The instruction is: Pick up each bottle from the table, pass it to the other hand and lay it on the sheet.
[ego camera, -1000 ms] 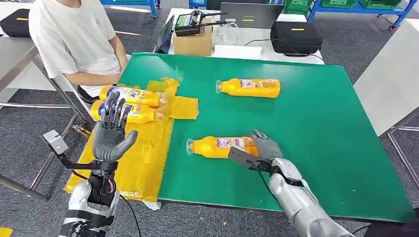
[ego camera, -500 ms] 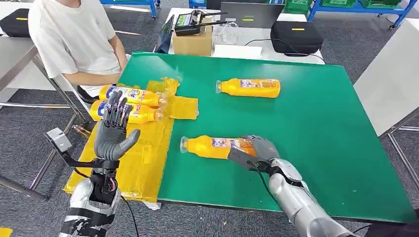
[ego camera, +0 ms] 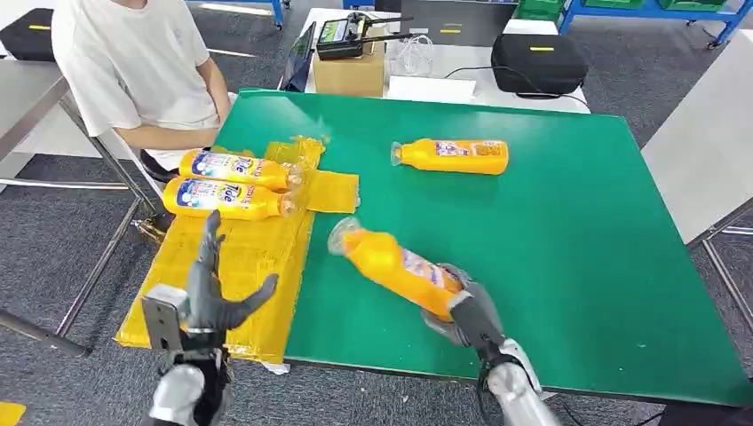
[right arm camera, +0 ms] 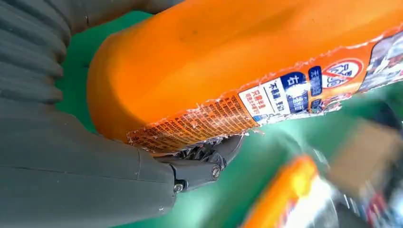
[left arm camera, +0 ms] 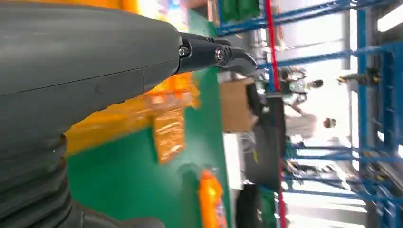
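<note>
The right hand (ego camera: 465,312) grips an orange detergent bottle (ego camera: 395,266) by its base end, lifted clear of the green tabletop (ego camera: 550,240) near the front edge, cap tilted up toward the yellow sheet (ego camera: 257,257). It looks full, heavy, rigid and slick, so the left hand (ego camera: 213,293), fingers spread and holding nothing over the sheet's front edge, should probably take it around the labelled middle. Two bottles (ego camera: 233,182) lie on the sheet's far end; another bottle (ego camera: 451,156) lies toward the far edge.

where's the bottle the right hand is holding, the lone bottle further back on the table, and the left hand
held bottle (ego camera: 395,269), head view, middle of its orange body
far bottle (ego camera: 453,156), head view, on its label
left hand (ego camera: 211,297), head view, on the palm
</note>
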Robot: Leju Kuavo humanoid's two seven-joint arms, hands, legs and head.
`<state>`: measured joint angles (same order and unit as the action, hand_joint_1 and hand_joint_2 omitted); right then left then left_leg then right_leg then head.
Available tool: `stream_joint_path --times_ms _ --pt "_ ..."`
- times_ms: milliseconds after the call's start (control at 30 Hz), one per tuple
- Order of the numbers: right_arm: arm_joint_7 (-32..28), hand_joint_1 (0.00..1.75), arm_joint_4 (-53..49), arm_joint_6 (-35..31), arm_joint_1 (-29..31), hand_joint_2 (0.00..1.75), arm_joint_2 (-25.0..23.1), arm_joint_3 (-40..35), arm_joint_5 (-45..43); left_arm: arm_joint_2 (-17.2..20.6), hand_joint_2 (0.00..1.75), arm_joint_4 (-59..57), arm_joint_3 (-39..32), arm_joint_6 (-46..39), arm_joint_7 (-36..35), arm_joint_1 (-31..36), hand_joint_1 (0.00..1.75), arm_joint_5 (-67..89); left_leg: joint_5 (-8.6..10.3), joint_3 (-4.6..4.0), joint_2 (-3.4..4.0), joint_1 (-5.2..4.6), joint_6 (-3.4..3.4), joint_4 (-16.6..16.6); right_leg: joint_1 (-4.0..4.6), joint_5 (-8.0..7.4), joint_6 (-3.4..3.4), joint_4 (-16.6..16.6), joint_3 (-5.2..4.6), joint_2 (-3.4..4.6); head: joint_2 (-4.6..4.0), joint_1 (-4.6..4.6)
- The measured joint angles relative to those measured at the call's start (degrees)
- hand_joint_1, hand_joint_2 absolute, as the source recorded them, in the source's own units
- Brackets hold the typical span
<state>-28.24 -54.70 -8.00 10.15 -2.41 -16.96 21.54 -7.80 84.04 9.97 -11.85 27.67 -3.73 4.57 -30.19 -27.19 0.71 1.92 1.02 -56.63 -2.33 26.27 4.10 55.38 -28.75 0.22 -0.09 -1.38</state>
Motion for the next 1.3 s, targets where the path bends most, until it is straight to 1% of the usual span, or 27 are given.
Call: stream_joint_path --times_ms 33,200,233,267,300,467,567,667,800,833,867,900,967,1133,1200,1300 --pt "-0.2 1.75 -3.3 -0.7 -1.8 1.75 -0.5 1.0 -1.6 -0.4 1.75 -0.7 1.0 -0.7 0.7 -0.8 0.00 -0.5 0.00 -0.12 -0.01 0.00 0.00 0.0 0.00 0.00 0.00 0.0 -0.11 -0.01 0.00 0.02" --pt "-0.2 1.75 -4.3 -0.8 -2.4 1.75 -0.5 1.3 -2.1 -0.6 1.75 -0.9 1.4 -0.8 0.9 -1.1 0.00 -0.6 0.00 -0.16 -0.01 0.00 -0.01 0.0 0.00 0.00 0.00 0.0 -0.15 -0.01 0.00 0.04" --pt "-0.3 1.75 -6.0 -1.0 -3.2 1.75 -0.8 1.8 -3.0 -0.8 1.75 -1.2 1.8 -1.1 1.1 -1.5 0.00 -0.9 0.01 -0.20 0.00 0.00 -0.01 0.0 0.00 0.00 0.00 0.0 -0.18 -0.01 0.00 0.04" --pt "-0.7 1.75 -11.8 -1.7 -5.7 1.75 -1.7 3.4 -5.2 -1.0 1.75 -1.9 3.8 -1.1 1.1 -2.1 0.00 -1.6 0.00 -0.24 0.02 0.00 0.00 0.0 0.00 0.00 0.00 0.0 -0.23 0.00 0.00 0.02" --pt "-0.3 1.75 -17.2 -1.0 -7.7 1.75 -2.9 3.7 -6.1 -0.9 1.75 -2.5 5.9 0.7 -1.1 -2.1 0.00 -2.5 0.00 -0.26 0.04 0.01 0.00 0.0 0.02 0.00 0.00 0.0 -0.29 0.00 0.00 0.00" --pt "0.0 1.75 -19.8 -0.1 -8.5 1.75 -3.6 3.7 -6.0 -0.8 1.75 -3.0 7.0 2.1 -2.0 -2.0 0.00 -3.6 0.02 -0.27 0.03 0.01 -0.01 0.0 0.01 0.00 0.00 0.0 -0.27 0.00 0.00 0.00" --pt "0.2 1.75 -19.9 1.5 -8.3 1.75 -3.6 2.8 -4.9 -0.7 1.75 -3.0 7.9 6.1 -3.8 -2.0 0.00 -6.3 0.02 -0.31 0.03 0.01 -0.02 0.0 0.00 0.00 0.00 0.0 -0.26 0.00 0.00 0.02" --pt "0.9 1.75 -18.9 2.3 -6.7 1.75 -3.6 0.4 -2.3 -0.6 1.75 -2.9 9.1 13.6 -5.7 -2.0 0.00 -13.3 0.02 -0.32 0.04 0.01 -0.01 0.0 0.00 0.00 0.00 0.0 -0.28 0.00 0.00 0.02" --pt "1.0 1.71 -14.9 3.2 -3.3 1.75 -3.8 -5.0 1.7 -0.3 1.75 -2.4 10.9 18.4 -7.5 -1.4 0.00 -18.3 0.02 -0.31 0.01 0.03 -0.02 0.0 0.03 0.00 0.00 0.0 -0.29 -0.01 0.00 0.00" --pt "1.0 1.66 -14.0 3.2 -2.5 1.75 -4.0 -6.3 2.3 -0.3 1.75 -2.4 11.2 19.3 -7.9 -1.0 0.00 -19.5 0.03 -0.31 0.01 0.04 -0.02 0.0 0.03 0.00 0.00 0.0 -0.29 -0.01 0.00 0.02" --pt "1.0 1.68 -12.8 3.2 -1.7 1.75 -4.2 -7.9 2.6 -0.3 1.75 -2.4 11.6 20.3 -8.5 -0.6 0.00 -20.8 0.03 -0.31 0.01 0.04 -0.02 0.0 0.03 0.00 0.00 0.0 -0.29 -0.01 0.00 0.02" --pt "1.0 1.71 -11.9 3.2 -1.0 1.75 -4.3 -9.1 2.8 -0.4 1.75 -2.4 12.0 20.9 -8.9 -0.3 0.00 -21.8 0.03 -0.31 0.01 0.04 -0.02 0.0 0.03 0.00 0.00 0.0 -0.29 -0.01 0.00 0.00" --pt "1.0 1.71 -10.2 3.2 0.0 1.75 -4.6 -11.5 3.0 -0.4 1.75 -2.3 12.6 21.8 -9.4 0.2 0.00 -22.9 0.03 -0.31 0.01 0.04 -0.02 0.0 0.03 0.00 0.00 0.0 -0.29 -0.01 0.00 0.04" --pt "1.0 1.75 -7.0 3.1 2.1 1.75 -4.7 -14.7 3.3 -0.4 1.75 -1.8 13.6 23.8 -9.9 0.7 0.00 -26.1 0.03 -0.34 0.00 0.01 -0.02 0.0 0.01 0.00 0.00 0.0 -0.29 -0.02 0.00 0.02" --pt "1.0 1.75 -6.1 3.0 2.8 1.75 -4.7 -15.4 3.4 -0.3 1.75 -1.7 13.6 23.6 -9.8 0.9 0.00 -26.0 0.03 -0.36 0.00 0.01 -0.02 0.0 0.01 0.00 0.00 0.0 -0.30 -0.02 0.00 0.02" --pt "1.7 1.75 -4.6 3.2 4.4 1.75 -4.9 -17.2 3.3 -0.4 1.75 -1.4 14.1 21.0 -8.1 1.3 0.00 -24.3 0.03 -0.36 0.01 0.02 -0.02 0.0 0.02 0.00 0.00 0.0 -0.35 -0.02 0.00 0.02"
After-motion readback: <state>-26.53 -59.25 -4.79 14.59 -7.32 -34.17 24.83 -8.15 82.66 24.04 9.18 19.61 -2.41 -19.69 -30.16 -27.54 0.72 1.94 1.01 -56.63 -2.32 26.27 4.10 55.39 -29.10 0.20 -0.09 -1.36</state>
